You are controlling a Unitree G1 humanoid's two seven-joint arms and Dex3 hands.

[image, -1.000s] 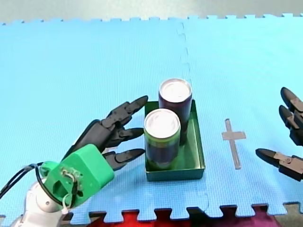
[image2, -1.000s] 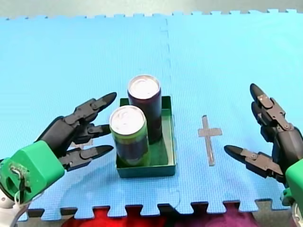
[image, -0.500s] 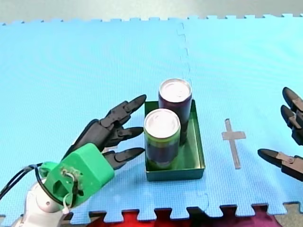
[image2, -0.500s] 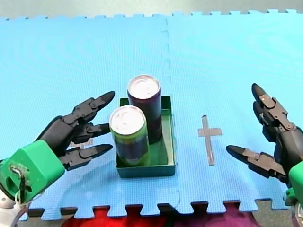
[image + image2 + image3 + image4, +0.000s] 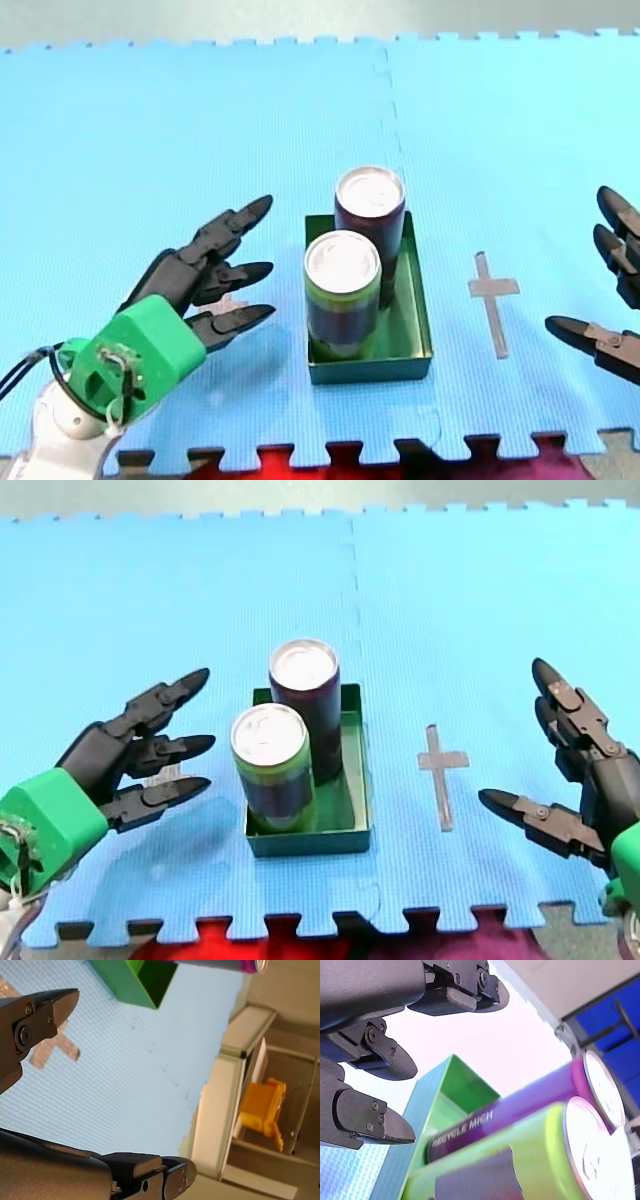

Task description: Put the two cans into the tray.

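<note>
A green can (image 5: 343, 293) and a dark purple can (image 5: 369, 218) stand upright inside the green tray (image 5: 420, 330) on the blue foam mat, the purple one behind the green one. Both cans also show in the second wrist view, green can (image 5: 530, 1160) and purple can (image 5: 530, 1105), with the tray wall (image 5: 427, 1110) beside them. My left hand (image 5: 215, 275) hovers to the left of the tray, apart from it and holding nothing. My right hand (image 5: 570, 780) is at the right edge of the mat, holding nothing.
A grey tape cross (image 5: 492, 297) lies on the mat right of the tray, between it and my right hand. The mat's toothed front edge (image 5: 330, 455) runs close below the tray. A shelf with an orange object (image 5: 260, 1107) stands beyond the mat.
My left hand has drawn back to the left, away from the tray and the green can. The cans, the tray and my right hand have stayed put.
</note>
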